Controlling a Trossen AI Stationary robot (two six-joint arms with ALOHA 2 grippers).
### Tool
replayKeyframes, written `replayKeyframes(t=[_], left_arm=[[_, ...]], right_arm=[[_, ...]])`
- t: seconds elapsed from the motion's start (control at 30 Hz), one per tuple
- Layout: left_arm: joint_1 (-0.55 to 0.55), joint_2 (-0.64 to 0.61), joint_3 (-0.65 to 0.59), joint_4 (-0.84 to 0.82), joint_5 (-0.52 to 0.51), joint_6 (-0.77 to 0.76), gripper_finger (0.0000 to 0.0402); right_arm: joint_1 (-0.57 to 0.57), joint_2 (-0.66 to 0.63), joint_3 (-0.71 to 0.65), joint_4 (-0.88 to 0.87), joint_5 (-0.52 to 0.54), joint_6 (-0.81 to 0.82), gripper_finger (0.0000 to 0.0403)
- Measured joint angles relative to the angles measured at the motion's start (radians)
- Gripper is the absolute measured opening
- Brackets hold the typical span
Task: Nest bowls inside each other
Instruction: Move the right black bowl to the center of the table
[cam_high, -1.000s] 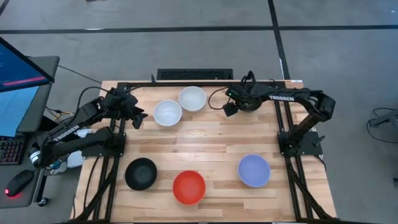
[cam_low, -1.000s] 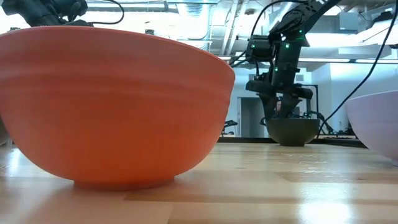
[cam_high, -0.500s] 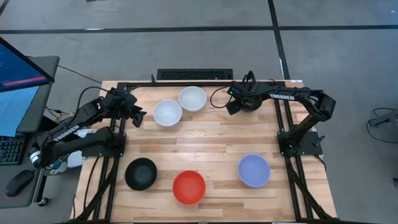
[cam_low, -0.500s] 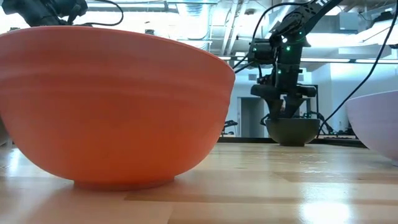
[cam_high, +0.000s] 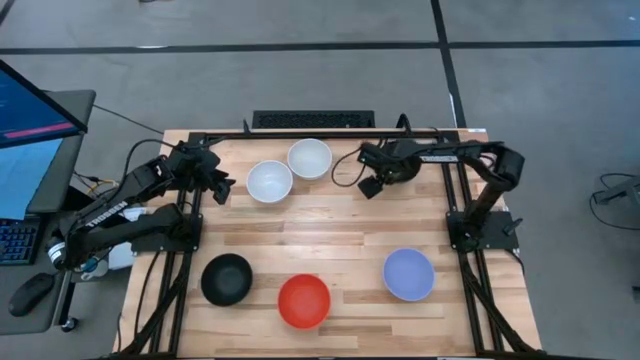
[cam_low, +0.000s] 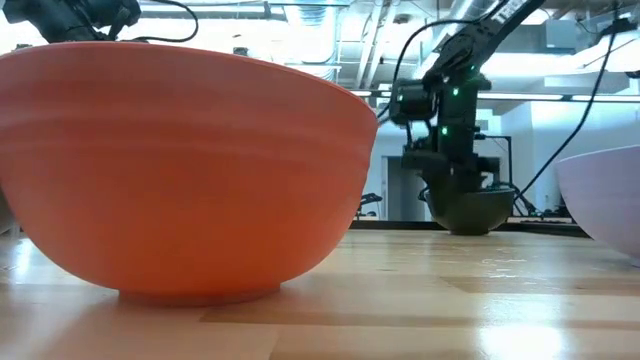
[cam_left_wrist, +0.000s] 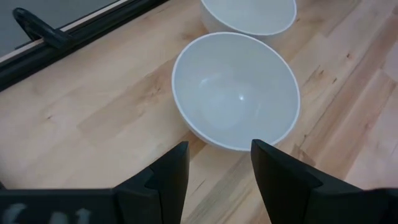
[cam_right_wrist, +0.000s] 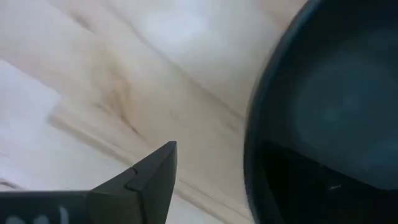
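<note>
At far right of table (cam_high: 330, 225), right claw (cam_high: 383, 172) open around rim of black bowl (cam_low: 470, 208), one finger inside and one outside, bowl low over or on the wood. Lies just right of the two white bowls (cam_high: 270, 181). Nearer of these, rear white bowl (cam_high: 309, 158). Left claw (cam_left_wrist: 214, 168) open, waiting just beside front white bowl.

Wooden table (cam_high: 330, 225) — six bowls (cam_high: 269, 181) resting.
</note>
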Motion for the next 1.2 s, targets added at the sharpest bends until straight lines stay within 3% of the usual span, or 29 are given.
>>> replayKeyframes(t=[0.23, 0.5, 0.9, 1.2], left_arm=[[0.0, 0.0, 0.0, 0.0, 0.0, 0.0, 0.0165], [0.0, 0.0, 0.0, 0.0, 0.009, 0.001, 0.0165], [0.0, 0.0, 0.0, 0.001, 0.009, 0.001, 0.0165], [0.0, 0.0, 0.0, 0.001, 0.009, 0.001, 0.0165]], right_arm=[[0.066, 0.084, 0.001, -0.009, -0.02, 0.053, 0.0255], [0.11, 0.074, 0.001, 0.012, 0.03, 0.087, 0.0249], [0.106, 0.002, 0.001, 0.001, 0.13, 0.081, 0.0126], [0.074, -0.003, 0.001, -0.003, 0.131, 0.072, 0.0148]])
